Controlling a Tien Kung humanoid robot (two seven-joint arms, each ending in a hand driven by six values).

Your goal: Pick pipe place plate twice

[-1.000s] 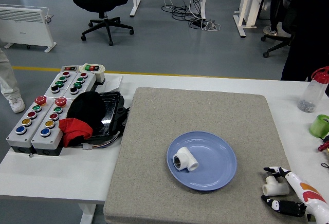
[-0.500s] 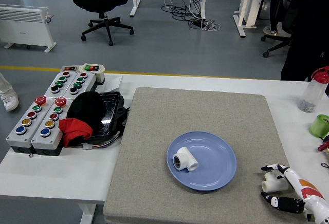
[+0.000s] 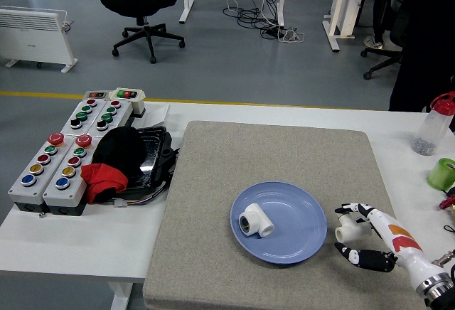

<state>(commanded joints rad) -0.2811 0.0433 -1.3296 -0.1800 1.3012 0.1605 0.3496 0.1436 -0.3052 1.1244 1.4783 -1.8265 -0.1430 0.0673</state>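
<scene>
The right hand (image 3: pixel 359 235) is reaching in from the near right corner, its fingers curling around a white pipe fitting (image 3: pixel 348 227) and holding it just right of the blue plate (image 3: pixel 298 233). A second white pipe fitting (image 3: pixel 256 221) is lying on the plate's left side. The plate is sitting on a grey mat (image 3: pixel 213 182) covering the white surface (image 3: pixel 71 242).

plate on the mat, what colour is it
Blue: the plate is a plain light blue, seen in the head view.
</scene>
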